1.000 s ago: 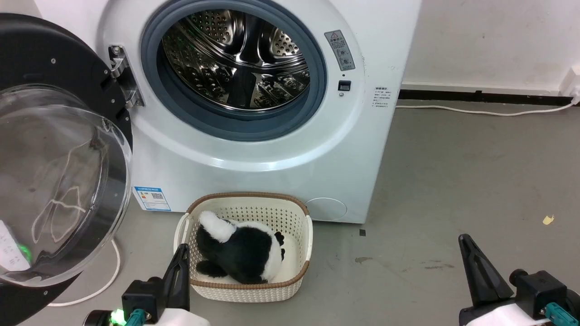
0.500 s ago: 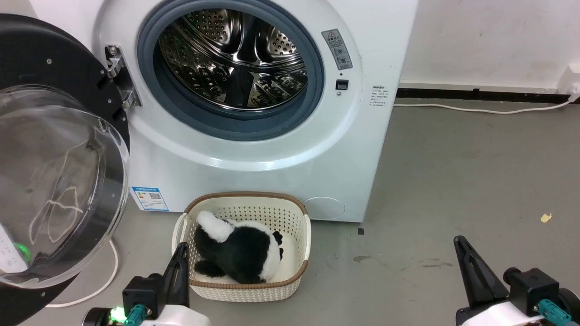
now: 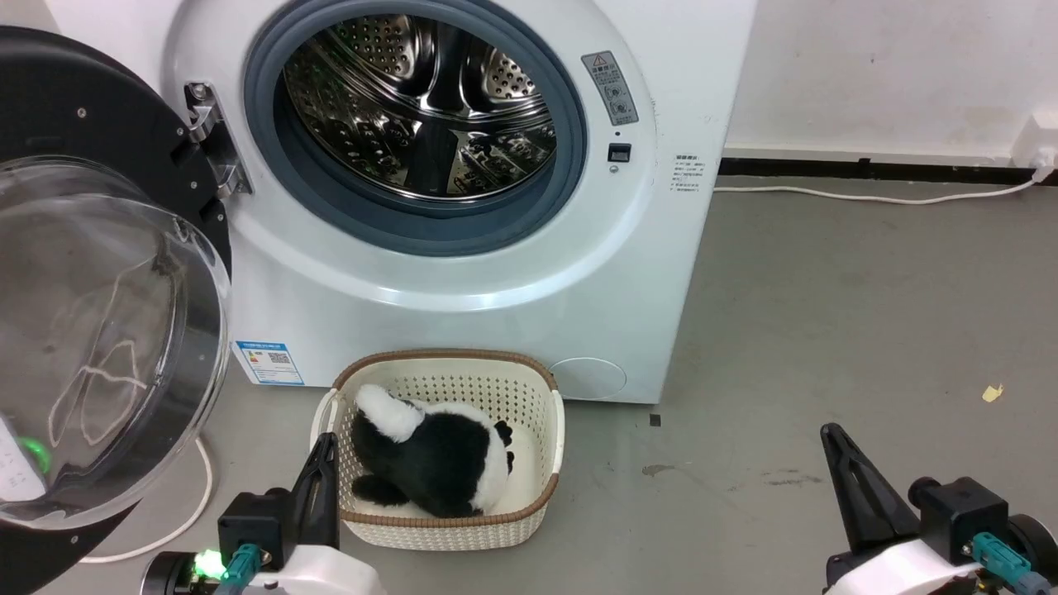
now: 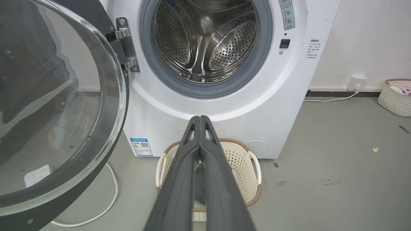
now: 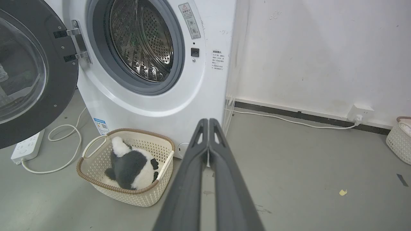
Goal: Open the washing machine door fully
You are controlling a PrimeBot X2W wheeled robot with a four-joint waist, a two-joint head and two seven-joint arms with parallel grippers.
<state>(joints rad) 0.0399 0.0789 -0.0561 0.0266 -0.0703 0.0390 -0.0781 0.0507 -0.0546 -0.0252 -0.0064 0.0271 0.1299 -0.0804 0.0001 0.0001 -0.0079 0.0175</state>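
The white washing machine [image 3: 463,273] stands ahead, its steel drum exposed inside a grey gasket. The washing machine door [image 3: 91,322], black with a bulging clear glass bowl, hangs swung wide to the left on its metal hinge [image 3: 211,136]; it also appears in the left wrist view [image 4: 54,106] and the right wrist view [image 5: 29,73]. My left gripper [image 3: 324,442] is shut and empty at the lower left, beside the basket and clear of the door. My right gripper [image 3: 828,434] is shut and empty over bare floor at the lower right. Both pairs of fingers press together [image 4: 199,119] [image 5: 208,122].
A cream basket [image 3: 537,430] with a black-and-white plush toy [image 3: 430,463] sits on the floor against the machine's front. A white cable [image 3: 194,504] loops under the door, leading to a power strip [image 5: 27,146]. Another cable [image 3: 868,198] runs along the wall. A second basket [image 4: 396,101] stands far right.
The whole head view has shifted slightly up and left, so the camera moved. The door, basket and both shut grippers keep their places relative to each other.
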